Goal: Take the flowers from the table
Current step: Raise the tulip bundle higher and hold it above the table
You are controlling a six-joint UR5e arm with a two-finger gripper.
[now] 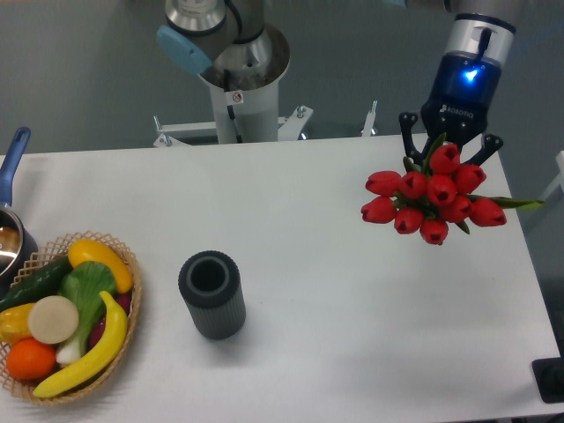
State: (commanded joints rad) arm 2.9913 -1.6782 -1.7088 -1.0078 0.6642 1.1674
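Observation:
The flowers (432, 196), a bunch of red tulip buds with green leaves, hang above the right side of the white table (335, 291). My gripper (444, 148) comes down from the upper right with a blue light on its wrist and is shut on the bunch just behind the buds. The stems are hidden behind the buds and the fingers. One green leaf sticks out to the right past the table edge.
A dark ribbed cylinder (211, 294) stands upright left of the table's middle. A wicker basket (66, 319) of fruit and vegetables sits at the front left, with a blue-handled pot (11, 220) behind it. The arm's base (238, 79) stands behind the table.

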